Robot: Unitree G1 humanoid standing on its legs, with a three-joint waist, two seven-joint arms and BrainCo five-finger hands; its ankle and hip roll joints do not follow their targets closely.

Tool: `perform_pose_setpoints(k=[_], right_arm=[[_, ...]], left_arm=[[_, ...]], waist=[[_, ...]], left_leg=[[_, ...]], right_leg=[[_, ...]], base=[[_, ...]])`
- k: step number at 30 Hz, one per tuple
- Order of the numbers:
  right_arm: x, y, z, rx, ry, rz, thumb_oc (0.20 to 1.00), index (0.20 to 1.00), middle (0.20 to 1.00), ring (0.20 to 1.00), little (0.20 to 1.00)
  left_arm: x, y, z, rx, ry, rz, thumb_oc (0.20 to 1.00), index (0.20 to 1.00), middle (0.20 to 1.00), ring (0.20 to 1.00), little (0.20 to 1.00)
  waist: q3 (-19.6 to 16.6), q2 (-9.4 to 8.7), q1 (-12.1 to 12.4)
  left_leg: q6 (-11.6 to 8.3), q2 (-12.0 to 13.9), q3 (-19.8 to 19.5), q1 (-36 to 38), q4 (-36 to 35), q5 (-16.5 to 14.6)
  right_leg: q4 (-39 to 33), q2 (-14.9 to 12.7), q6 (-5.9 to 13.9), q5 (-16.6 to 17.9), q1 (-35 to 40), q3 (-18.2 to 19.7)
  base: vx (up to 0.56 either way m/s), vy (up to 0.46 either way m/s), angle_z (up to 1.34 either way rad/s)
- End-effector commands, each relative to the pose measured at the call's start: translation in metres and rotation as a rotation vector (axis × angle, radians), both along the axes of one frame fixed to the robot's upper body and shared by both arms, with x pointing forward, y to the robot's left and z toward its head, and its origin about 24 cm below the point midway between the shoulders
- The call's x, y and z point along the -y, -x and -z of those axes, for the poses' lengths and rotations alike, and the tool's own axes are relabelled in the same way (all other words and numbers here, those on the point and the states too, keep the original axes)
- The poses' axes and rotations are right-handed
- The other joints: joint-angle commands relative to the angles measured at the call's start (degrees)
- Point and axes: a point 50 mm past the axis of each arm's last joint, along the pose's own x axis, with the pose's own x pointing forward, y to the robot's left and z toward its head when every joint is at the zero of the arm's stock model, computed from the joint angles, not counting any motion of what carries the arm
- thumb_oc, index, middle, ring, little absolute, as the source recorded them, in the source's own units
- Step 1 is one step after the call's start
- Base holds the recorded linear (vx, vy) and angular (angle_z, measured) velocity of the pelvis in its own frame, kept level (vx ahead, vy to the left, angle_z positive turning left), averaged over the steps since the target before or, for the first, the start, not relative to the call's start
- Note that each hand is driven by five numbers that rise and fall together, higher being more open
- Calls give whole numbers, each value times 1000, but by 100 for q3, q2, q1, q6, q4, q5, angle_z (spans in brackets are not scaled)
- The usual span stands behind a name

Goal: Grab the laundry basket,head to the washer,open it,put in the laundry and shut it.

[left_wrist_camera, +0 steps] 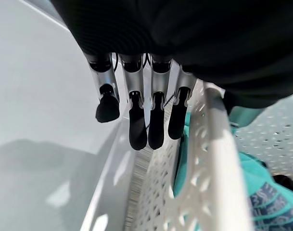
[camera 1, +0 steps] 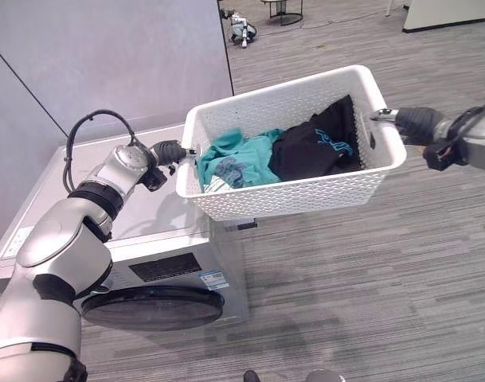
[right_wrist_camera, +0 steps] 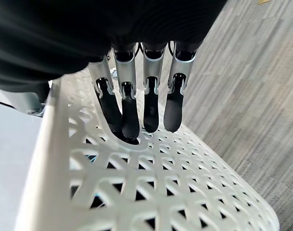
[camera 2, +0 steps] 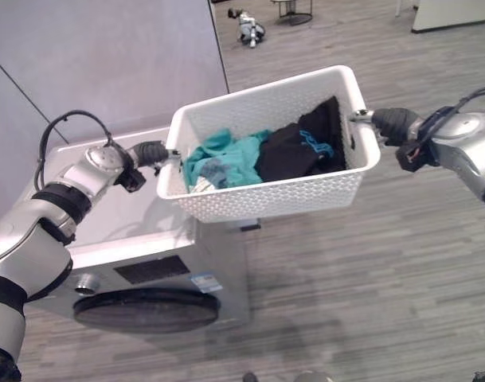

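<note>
Both hands, left hand and right hand, grip the laundry basket by its end rims. It hangs over the washer's right edge. The robot should keep it level and set it down before opening the door.

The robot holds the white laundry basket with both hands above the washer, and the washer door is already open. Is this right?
Not quite. The washer door is closed, as the left eye view shows. The rest holds: the left hand and right hand hold the white laundry basket at its two ends, above the washer.
</note>
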Motion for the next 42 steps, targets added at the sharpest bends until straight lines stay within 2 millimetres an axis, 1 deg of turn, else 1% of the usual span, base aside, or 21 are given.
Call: perform_pose_setpoints(k=[1,6,7,8,10,11,12,13,14,16,20,22,26,31,32,36,37,38,39,41,42], right_arm=[[-100,-5,-41,150,-201,-427,200,200,200,200,200],[-84,6,-49,162,-180,-417,200,200,200,200,200],[-60,12,-58,186,-157,-352,200,200,200,200,200],[-60,12,-59,186,-157,-351,200,200,200,200,200],[-48,16,-66,197,-126,-322,200,200,200,200,200],[-26,22,-75,210,-66,-239,200,200,200,200,200],[-18,24,-76,207,-54,-210,200,200,200,200,200],[-18,24,-77,208,-53,-210,200,200,200,200,200],[-16,22,-89,225,-12,-185,200,200,200,200,200],[-19,21,-92,229,-8,-185,200,200,200,200,200],[-16,14,-106,274,6,-131,200,200,200,200,200],[-33,7,-107,272,15,-166,200,200,200,200,200],[-50,1,-101,245,16,-232,200,200,200,200,200],[-64,-6,-92,226,-3,-264,200,200,200,200,200],[-73,-10,-87,215,-25,-284,200,200,200,200,200],[-83,-16,-77,188,-42,-302,200,200,200,200,200],[-95,-18,-74,194,-62,-328,200,200,200,200,200],[-108,-18,-75,210,-73,-364,200,200,200,200,200],[-108,-18,-75,210,-73,-364,200,200,200,200,200],[-119,-18,-79,218,-101,-398,200,200,200,200,200],[-123,-18,-81,224,-123,-411,200,200,200,200,200]], left_arm=[[-44,2,-83,269,35,-172,200,200,200,200,200],[-28,-1,-80,272,71,-117,200,200,200,200,200],[-22,-2,-79,261,53,-86,200,200,200,200,200],[-21,-2,-79,261,53,-85,200,200,200,200,200],[-17,-3,-83,263,46,-61,200,200,200,200,200],[-10,-3,-91,278,44,-28,200,200,200,200,200],[-5,-4,-93,280,42,-10,200,200,200,200,200],[-4,-4,-94,281,43,-9,200,200,200,200,200],[-11,-3,-101,279,-10,-30,200,200,200,200,200],[-13,-2,-106,291,-8,-39,200,200,200,200,200],[-25,1,-119,326,-45,-87,200,200,200,200,200],[-39,7,-136,372,-55,-139,200,200,200,200,200],[-39,9,-148,395,-109,-134,200,200,200,200,200],[-38,10,-158,427,-96,-142,200,200,200,200,200],[-40,10,-160,433,-81,-157,200,200,200,200,200],[-39,10,-160,430,-90,-166,200,200,200,200,200],[-43,11,-162,442,-76,-186,200,200,200,200,200],[-47,13,-164,449,-67,-203,200,200,200,200,200],[-47,13,-164,449,-67,-203,200,200,200,200,200],[-55,16,-168,457,-83,-230,200,200,200,200,200],[-56,17,-168,460,-83,-234,200,200,200,200,200]], waist=[[-95,-541,382],[-182,-549,324],[-180,-610,242],[-179,-608,235],[-116,-703,218],[-22,-823,175],[-59,-862,129],[-27,-863,151],[-125,-873,262],[-146,-844,253],[-247,-738,292],[-325,-574,322],[-357,-500,390],[-385,-483,455],[-382,-495,466],[-401,-520,519],[-409,-565,586],[-400,-556,684],[-398,-552,676],[-356,-611,665],[-324,-630,636]], left_leg=[[-519,-371,584,-41,262,426],[-524,-426,358,-55,338,315],[-630,-406,304,-193,1015,257],[-633,-398,296,-211,1049,241],[-886,-245,317,-473,1836,436],[-1181,436,989,-699,2273,821],[-1193,680,1230,-663,2149,688],[-1119,692,1313,-664,2145,738],[-929,629,747,-795,1422,653],[-914,669,658,-694,987,676],[-1131,1187,659,-546,44,1312],[-1070,955,354,-273,57,898],[-735,413,636,-180,35,438],[-590,155,870,-153,-39,283],[-568,89,982,-100,-92,239],[-536,11,1068,-59,-119,157],[-547,-14,1163,-22,-112,120],[-587,-9,1201,68,-125,3],[-587,-8,1195,70,-124,3],[-511,-150,1302,174,-167,-5],[-526,-202,1280,201,-176,77]], right_leg=[[-546,480,47,1060,-40,-360],[-1063,475,-21,1224,211,-166],[-1213,402,-32,1289,354,-182],[-1217,406,-34,1290,355,-191],[-1256,328,-73,1294,481,-254],[-1322,166,-97,1257,686,-477],[-1392,97,-56,1193,774,-540],[-1378,88,-79,1237,748,-551],[-1412,-8,0,1185,762,-475],[-1415,-42,38,1179,768,-448],[-1434,-143,164,1129,834,-382],[-1434,-357,382,1154,813,-77],[-1434,-985,762,1660,634,111],[-1434,-1274,951,2320,382,263],[-1434,-1349,1015,2657,301,230],[-1434,-1432,1043,3137,215,101],[-1434,-1522,1043,3443,155,-312],[-1427,-1491,1043,3367,164,-921],[-1427,-1490,1043,3365,169,-927],[-1252,-881,1013,2440,144,-1024],[-1126,-352,796,1828,102,-985]], base=[[52,66,43],[60,-30,50],[51,-102,45],[56,-149,53],[23,-90,80],[76,-47,76],[32,-44,58],[81,115,79],[16,109,76],[103,145,17],[145,188,-15],[266,495,-42],[178,456,-25],[110,286,-37],[155,284,-33],[123,197,-12],[185,243,-9],[156,204,-16],[139,288,-51],[90,318,-37],[32,210,4]])
